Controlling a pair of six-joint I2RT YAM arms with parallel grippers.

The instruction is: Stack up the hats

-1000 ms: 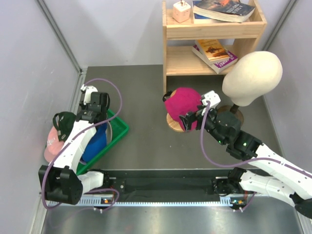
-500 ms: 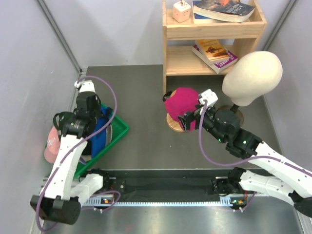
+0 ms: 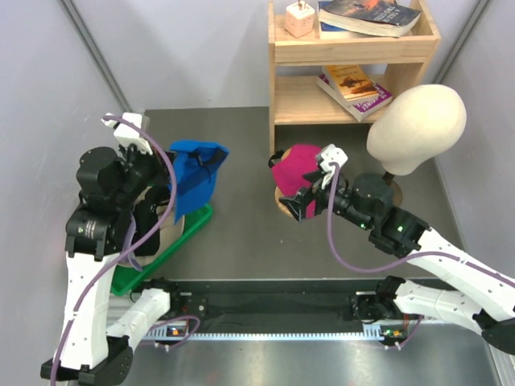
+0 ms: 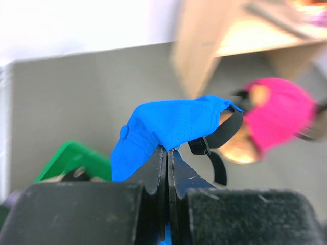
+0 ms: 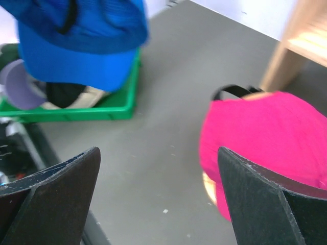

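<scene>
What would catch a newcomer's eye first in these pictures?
The blue cap, pinched in the shut left gripper, hangs above the green tray at the left. The bright pink hat sits on a wooden stand before the shelf, with the open right gripper beside it.

This is a robotics lab test cell: plain grey panel walls [image 3: 48, 72] and metal corner posts [image 3: 96, 56] enclose a dark counter [image 3: 241, 153]. A cabled left arm [image 3: 80, 281] and right arm [image 3: 438, 256] are bolted at its near edge. A small wooden shelf [image 3: 278, 80] of books [image 3: 366, 16] and a cream mannequin head [image 3: 418, 117] stand at the back.
</scene>
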